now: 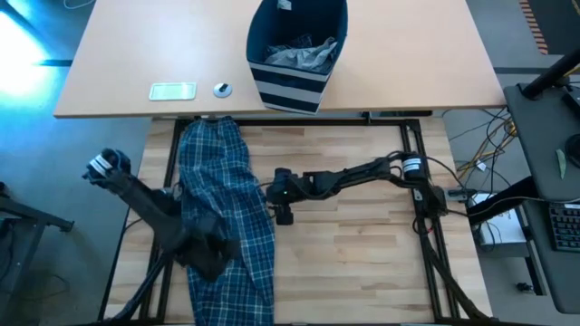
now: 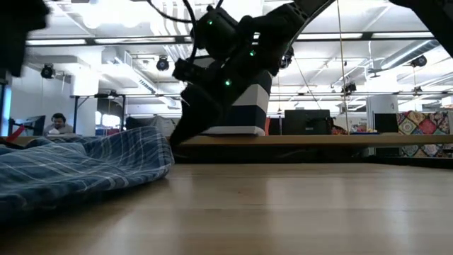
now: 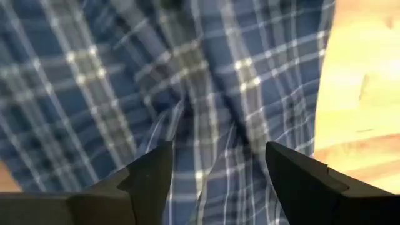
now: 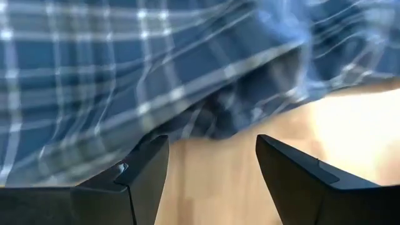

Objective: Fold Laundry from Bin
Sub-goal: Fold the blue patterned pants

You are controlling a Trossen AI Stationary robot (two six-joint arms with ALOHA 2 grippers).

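Note:
Blue-and-white plaid trousers (image 1: 222, 208) lie stretched out in a long strip on the wooden table's left half, from the far edge to the near edge. My left gripper (image 3: 219, 156) hovers open over their near part (image 1: 213, 254), pointing down. My right gripper (image 4: 212, 147) is open at their right edge (image 1: 272, 192), low and slanting down, with bare wood between its fingers; the low view shows it just beside the cloth (image 2: 180, 134). The navy striped bin (image 1: 294, 54) stands on the far table with grey laundry (image 1: 304, 56) inside.
On the far table, left of the bin, lie a pale flat card-like item (image 1: 172, 91) and a small round object (image 1: 222, 89). The wooden table's right half (image 1: 362, 254) is bare. A person sits far off in the room (image 2: 58, 124).

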